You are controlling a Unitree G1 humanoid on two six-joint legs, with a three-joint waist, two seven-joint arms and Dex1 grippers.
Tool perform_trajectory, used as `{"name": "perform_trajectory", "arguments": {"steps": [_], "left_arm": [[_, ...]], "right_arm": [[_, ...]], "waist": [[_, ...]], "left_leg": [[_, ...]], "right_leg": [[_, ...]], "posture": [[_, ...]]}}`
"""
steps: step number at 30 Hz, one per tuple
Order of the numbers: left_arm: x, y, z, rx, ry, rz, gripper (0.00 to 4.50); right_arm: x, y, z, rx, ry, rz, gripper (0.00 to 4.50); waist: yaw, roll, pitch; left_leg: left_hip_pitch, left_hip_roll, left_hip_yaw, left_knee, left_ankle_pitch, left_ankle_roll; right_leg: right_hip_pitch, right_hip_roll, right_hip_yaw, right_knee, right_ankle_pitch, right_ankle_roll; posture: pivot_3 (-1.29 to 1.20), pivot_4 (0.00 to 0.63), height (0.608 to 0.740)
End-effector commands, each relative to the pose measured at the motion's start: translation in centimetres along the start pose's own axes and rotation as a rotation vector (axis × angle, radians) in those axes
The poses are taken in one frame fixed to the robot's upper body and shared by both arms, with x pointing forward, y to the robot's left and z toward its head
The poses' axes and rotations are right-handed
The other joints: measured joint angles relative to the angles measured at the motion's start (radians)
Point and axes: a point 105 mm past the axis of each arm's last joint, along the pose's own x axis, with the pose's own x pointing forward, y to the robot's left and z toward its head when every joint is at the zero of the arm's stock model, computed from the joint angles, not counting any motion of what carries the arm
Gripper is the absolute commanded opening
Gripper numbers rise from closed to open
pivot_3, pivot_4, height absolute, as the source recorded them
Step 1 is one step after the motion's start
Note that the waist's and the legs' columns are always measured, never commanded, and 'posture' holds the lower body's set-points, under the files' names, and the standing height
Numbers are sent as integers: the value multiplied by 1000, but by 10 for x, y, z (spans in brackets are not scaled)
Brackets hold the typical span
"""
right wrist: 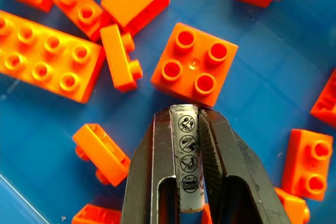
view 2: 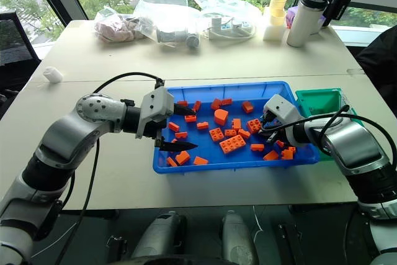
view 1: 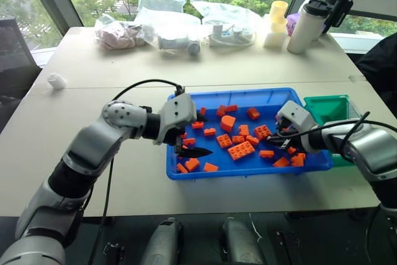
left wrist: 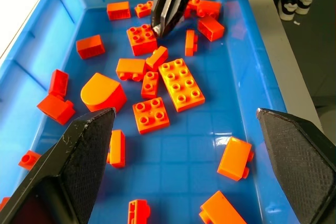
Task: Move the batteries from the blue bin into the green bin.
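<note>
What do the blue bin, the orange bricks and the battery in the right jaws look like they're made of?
Blue bin: glossy moulded plastic, light glinting off its floor. Orange bricks: smooth plastic with moulded studs. Battery: probably metal under a silver-grey printed wrap with small warning symbols; the wrap's material is unclear.

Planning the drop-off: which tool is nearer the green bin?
Right. The right tool is at the blue bin's end beside the green bin, clamping a battery; the left tool hangs open over the far end.
</note>
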Motion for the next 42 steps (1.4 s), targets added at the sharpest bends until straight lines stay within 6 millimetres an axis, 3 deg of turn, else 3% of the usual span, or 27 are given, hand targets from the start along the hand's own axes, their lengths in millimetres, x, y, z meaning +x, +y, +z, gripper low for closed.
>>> {"name": "perform_trajectory", "arguments": {"steps": [1,5,9,12,15,24,33,38,42], "left_arm": [[-3,1,9,38,-16,5,4500],[-4,2,12,29,-41,7,4500],[-6,6,19,16,-86,14,4500],[-7,7,29,7,-136,7,4500],[-7,8,31,5,-144,2,4500],[-6,9,28,6,-130,4,4500],[-10,7,25,-11,-124,4,4500],[-17,10,28,-49,-155,19,4500],[-37,19,24,-108,-176,90,4500]], "right_arm": [[-20,-4,30,28,-127,-22,49],[-40,-15,48,99,-240,-67,49],[-65,-43,51,190,-312,-205,49],[-87,-79,33,267,-292,-400,49],[-98,-95,20,302,-265,-489,49],[-105,-113,-3,326,-190,-586,49],[-104,-115,-3,303,-173,-594,4435],[-109,-104,26,253,-323,-512,4435],[-107,-67,42,179,-463,-310,4435]], "waist": [[0,0,0],[0,0,0],[3,0,0],[3,0,0],[1,0,0],[-3,1,0],[-2,1,0],[-3,1,0],[-3,0,0]], "left_leg": [[0,0,0,0,0,0],[0,0,0,0,0,0],[0,0,0,0,0,0],[0,0,0,0,0,0],[0,0,1,0,0,0],[0,1,2,-1,0,0],[0,0,2,-1,0,0],[0,0,2,-1,0,0],[0,1,2,-1,0,0]], "right_leg": [[0,0,0,0,0,0],[0,0,0,0,0,0],[0,0,0,0,0,0],[0,0,0,0,0,0],[0,-1,0,0,0,0],[-1,1,1,0,0,0],[0,0,1,0,0,0],[-1,0,1,0,0,0],[0,1,1,0,0,0]], "posture": [[0,150,740],[0,150,740],[0,150,740],[0,150,740],[0,150,740],[0,150,740],[0,150,740],[0,150,740],[0,150,740]]}}
